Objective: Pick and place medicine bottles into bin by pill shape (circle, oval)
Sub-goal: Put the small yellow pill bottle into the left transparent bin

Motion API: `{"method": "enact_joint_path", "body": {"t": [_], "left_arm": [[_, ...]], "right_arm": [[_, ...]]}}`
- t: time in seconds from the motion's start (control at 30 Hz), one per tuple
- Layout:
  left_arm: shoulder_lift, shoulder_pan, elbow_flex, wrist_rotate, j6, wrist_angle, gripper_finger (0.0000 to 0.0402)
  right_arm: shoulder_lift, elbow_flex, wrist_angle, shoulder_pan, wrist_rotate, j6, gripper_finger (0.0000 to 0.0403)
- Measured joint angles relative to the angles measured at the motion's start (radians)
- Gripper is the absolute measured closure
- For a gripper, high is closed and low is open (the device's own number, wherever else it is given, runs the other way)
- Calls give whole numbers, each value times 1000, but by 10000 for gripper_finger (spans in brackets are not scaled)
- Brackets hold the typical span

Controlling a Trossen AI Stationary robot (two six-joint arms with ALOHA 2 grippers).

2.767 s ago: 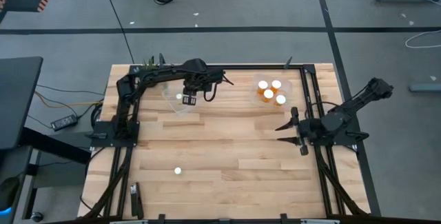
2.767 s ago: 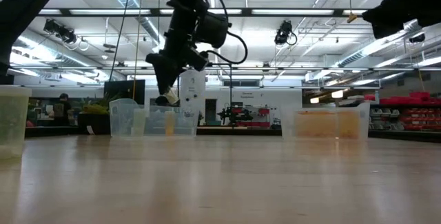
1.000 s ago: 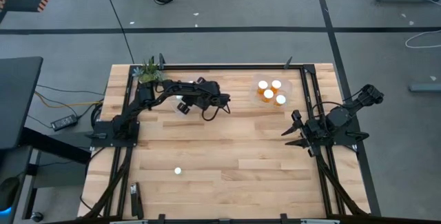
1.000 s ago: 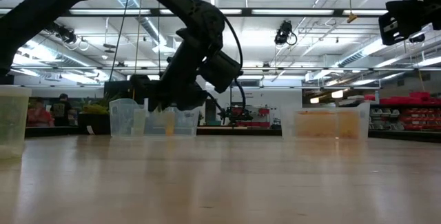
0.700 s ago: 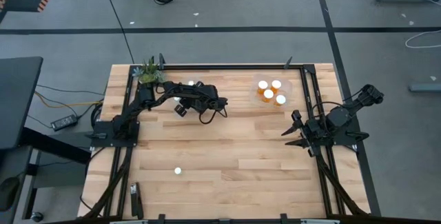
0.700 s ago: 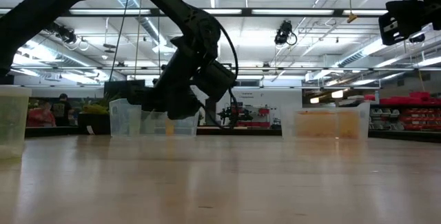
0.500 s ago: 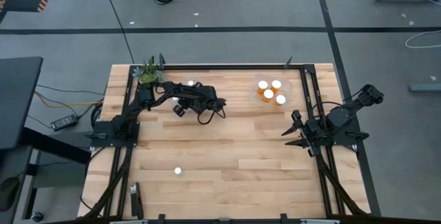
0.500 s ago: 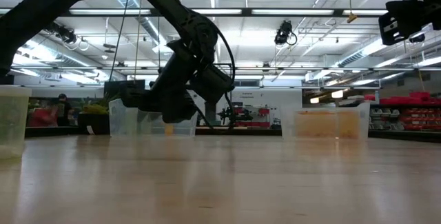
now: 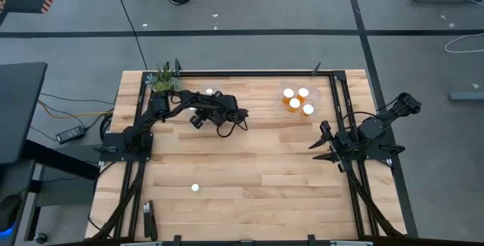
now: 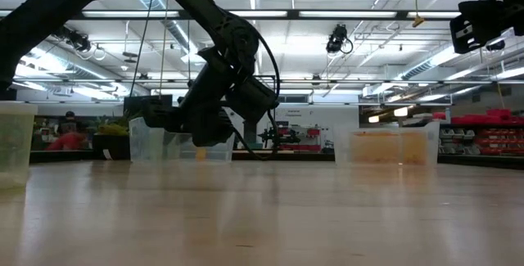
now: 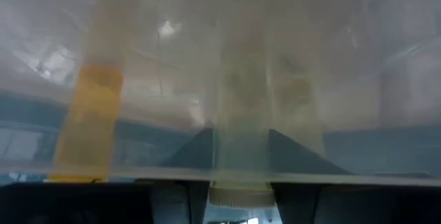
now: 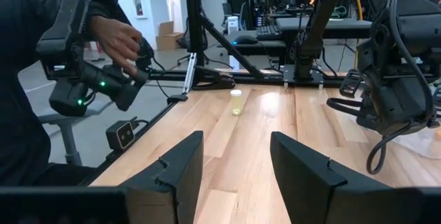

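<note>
My left gripper (image 9: 197, 116) reaches slanting down into the clear left tub (image 9: 189, 98) at the table's far left, with a pale medicine bottle (image 11: 241, 134) between its fingers. Another bottle, orange (image 11: 88, 114), stands in that tub, and its white cap (image 9: 209, 91) shows from above. The clear right tub (image 9: 318, 98) holds four white-capped orange bottles (image 9: 295, 102). One lone bottle (image 9: 195, 188) stands on the near left of the table. My right gripper (image 9: 321, 144) waits open at the table's right side. My left gripper has the bottle's body (image 11: 241, 162) between its two fingers (image 11: 193, 155), one on each side. The fingers lie along the bottle, with its white cap (image 11: 241, 196) back toward the wrist. They come slanting down from the table's right. What the bottle's lower end rests on is hidden.
A small green plant (image 9: 162, 79) sits at the far left corner. A black frame (image 9: 340, 110) edges the table. In the right wrist view a person (image 12: 41, 79) at the table's side holds a dark device. Bare wood (image 9: 257, 170) lies between the arms.
My left gripper has sunk with the bottle toward the left tub and shifted a little toward the table's left edge, then kept still. The bottle stays between its fingers.
</note>
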Motion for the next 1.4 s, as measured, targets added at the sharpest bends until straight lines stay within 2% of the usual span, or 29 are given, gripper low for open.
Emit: {"method": "enact_joint_path", "body": {"t": [0.27, 0.4, 0.67, 1.1, 1.4], "left_arm": [[0, -12, -1, 2, 12, 11, 208], [1, -10, -1, -2, 5, -2, 194], [2, -10, -1, -14, 0, -27, 210], [-13, -10, -1, -31, -54, -89, 208], [-13, -10, 113, -31, -104, -153, 199]], "right_arm": [[0, 0, -8, 0, 0, 2, 226], [0, 0, -9, 0, 0, 3, 226], [0, 0, -9, 0, 0, 3, 226], [0, 0, -9, 0, 0, 3, 226], [0, 0, -9, 0, 0, 3, 226]]}}
